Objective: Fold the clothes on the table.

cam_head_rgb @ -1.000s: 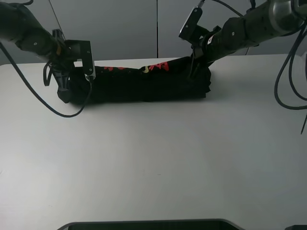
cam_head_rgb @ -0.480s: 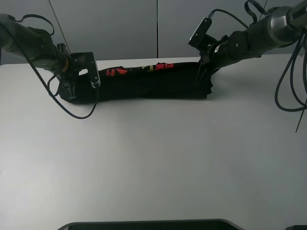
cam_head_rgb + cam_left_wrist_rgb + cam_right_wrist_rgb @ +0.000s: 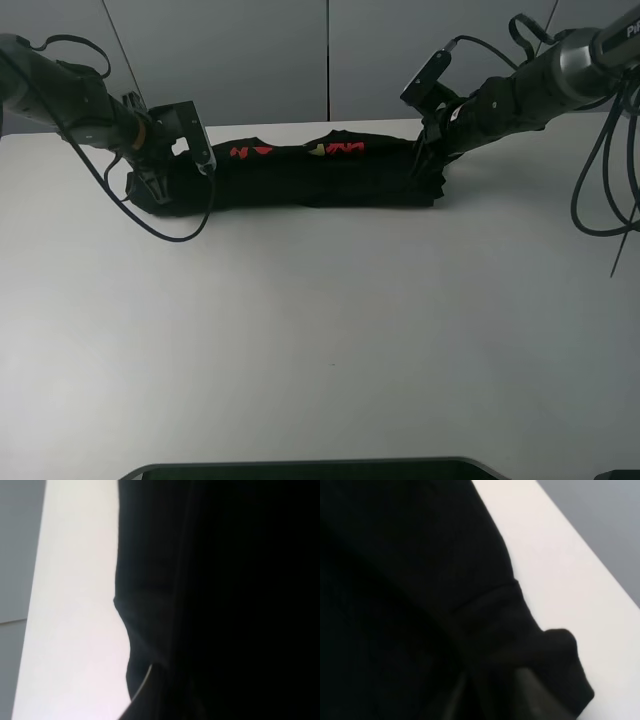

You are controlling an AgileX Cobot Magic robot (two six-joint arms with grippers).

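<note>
The black T-shirt (image 3: pixel 300 180) lies folded into a long, narrow band along the far edge of the white table (image 3: pixel 320 330). Its red print (image 3: pixel 340 149) shows on the far side. My left gripper (image 3: pixel 150 188) is at the band's left end, and my right gripper (image 3: pixel 422 170) is at its right end. Both are low on the cloth and seem shut on it. Black cloth fills the left wrist view (image 3: pixel 225 600) and the right wrist view (image 3: pixel 395 580), with the table beside it in each (image 3: pixel 75 605) (image 3: pixel 570 590). The fingertips are hidden in the cloth.
The table's far edge (image 3: pixel 300 124) runs just behind the shirt, with a grey wall (image 3: pixel 330 60) beyond it. Black cables (image 3: pixel 600 180) hang at the right. A dark object (image 3: pixel 310 468) sits at the table's front edge.
Both grippers moved a little to the right and lowered. The band now lies flatter, with the red print more visible.
</note>
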